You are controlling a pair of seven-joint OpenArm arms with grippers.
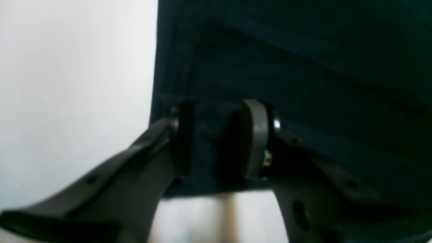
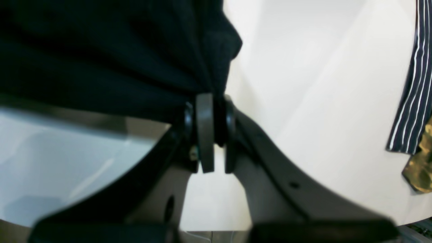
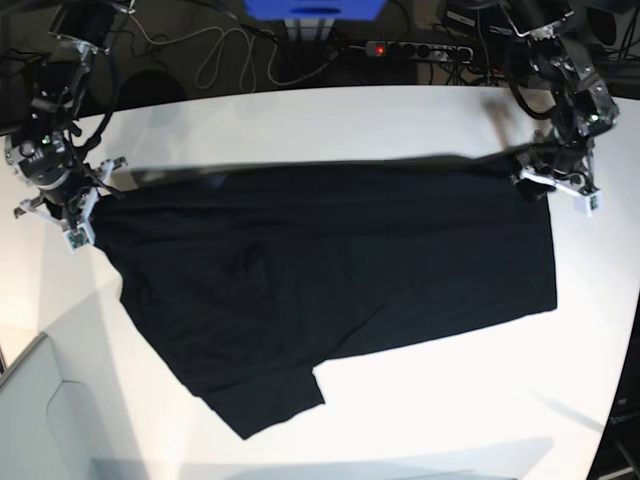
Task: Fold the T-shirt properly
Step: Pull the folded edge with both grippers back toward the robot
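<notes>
white tabletop (image 3: 420, 400), cables behind. large black cloth t-shirt (image 3: 330, 270) stretched between grippers: right gripper (image 2: 213, 148) clamped on bunched corner; left gripper (image 1: 216, 141) fingers apart, straddling hem.

Right gripper (image 2: 213, 135) is clamped on a bunched edge of the black T-shirt (image 2: 101, 57). White table (image 2: 303, 101) lies beneath. Striped cloth (image 2: 413, 84) at right edge.

Both wrist views cut off the T-shirt (image 1: 303, 67), blurred up close.
</notes>
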